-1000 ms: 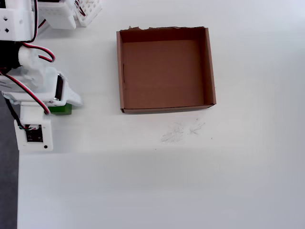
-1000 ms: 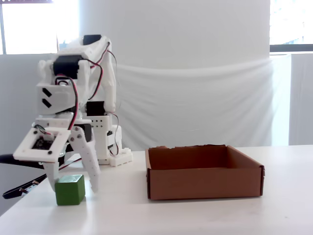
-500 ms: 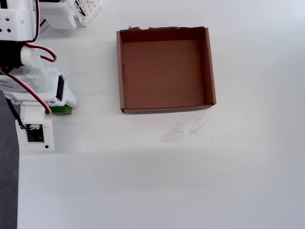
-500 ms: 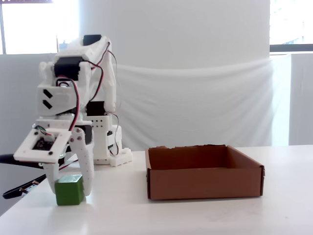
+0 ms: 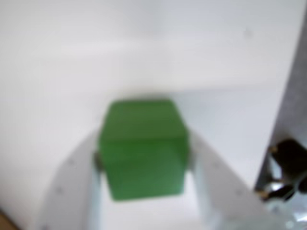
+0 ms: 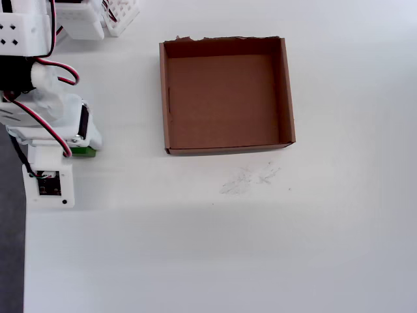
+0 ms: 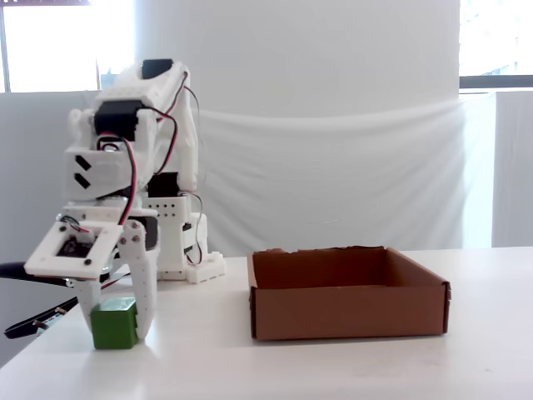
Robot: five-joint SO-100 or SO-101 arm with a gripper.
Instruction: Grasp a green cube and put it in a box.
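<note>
Gripper (image 7: 114, 332): white fingers clamped, apparently firmly, on small matte green cube (image 5: 142, 148).
Advice: lift straight, clear shallow brown cardboard box (image 6: 287, 91) wall.

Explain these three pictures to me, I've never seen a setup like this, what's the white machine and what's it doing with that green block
The white machine is a small robot arm standing on a white table. At its tip is a two-finger gripper, like a pair of tongs.

One picture comes from a camera on the arm's wrist, looking along the fingers. One looks straight down from above. One is a fixed camera at table height, seen from the side.

On the table lie the green cube and an empty shallow cardboard box with one ragged edge.

In the wrist view, the fingers press against both sides of the cube. From the side, it seems to rest on the table, gripped but not lifted.
</note>
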